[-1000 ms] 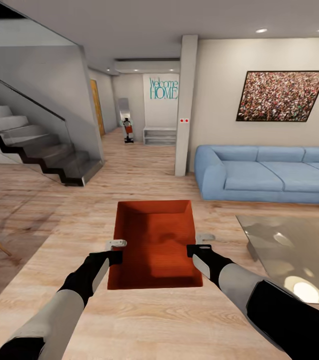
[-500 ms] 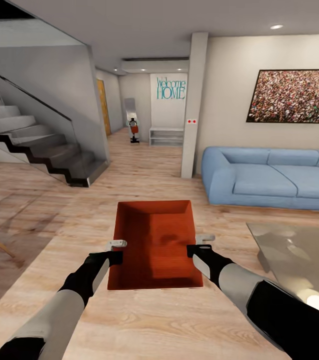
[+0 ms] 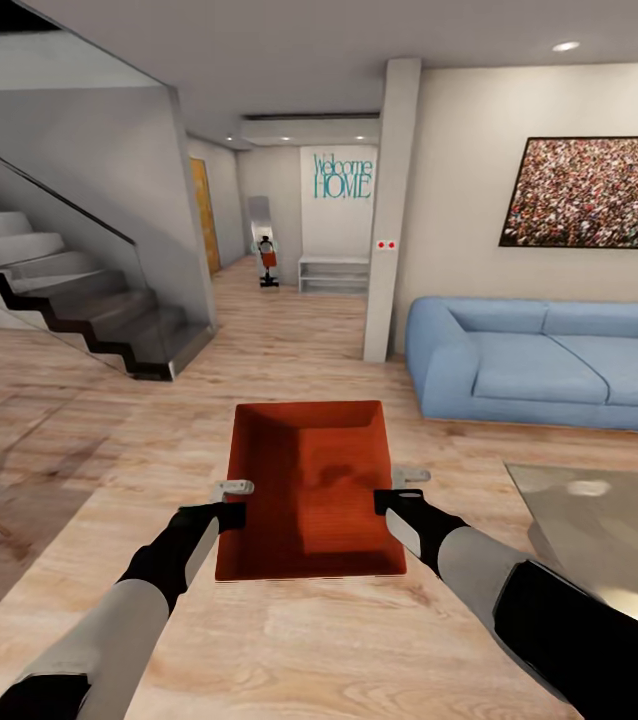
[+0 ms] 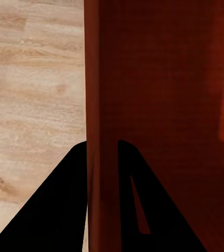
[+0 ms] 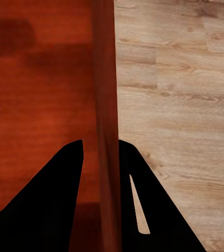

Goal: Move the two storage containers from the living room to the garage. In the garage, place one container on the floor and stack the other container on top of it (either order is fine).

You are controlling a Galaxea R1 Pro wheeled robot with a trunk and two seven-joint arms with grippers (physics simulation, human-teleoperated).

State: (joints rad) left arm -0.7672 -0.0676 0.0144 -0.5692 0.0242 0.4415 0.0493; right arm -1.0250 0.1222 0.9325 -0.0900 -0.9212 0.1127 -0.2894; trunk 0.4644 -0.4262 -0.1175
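Note:
I hold one orange-red open-topped storage container (image 3: 309, 480) level in front of me, above the living room's light wood planks (image 3: 289, 340). My left gripper (image 3: 231, 505) is shut on its left wall and my right gripper (image 3: 395, 490) on its right wall. In the left wrist view the black fingers of the left gripper (image 4: 102, 152) straddle the ribbed container wall (image 4: 93, 79). The right wrist view has the right gripper (image 5: 101, 149) clamped the same way on the other container wall (image 5: 104, 79). The bin is empty inside. The garage is out of view.
A blue sofa (image 3: 549, 360) stands to the right, with a glass-topped table (image 3: 609, 530) nearer at lower right. A white pillar (image 3: 391, 210) rises ahead. The staircase (image 3: 69, 290) is on the left. Between them a hallway leads to a wooden door (image 3: 202, 215) and a white bench (image 3: 333, 272).
The whole view has shifted: sofa, pillar and table slid rightward in the picture, so the camera turned left. The container and both grippers keep the same hold in front of me.

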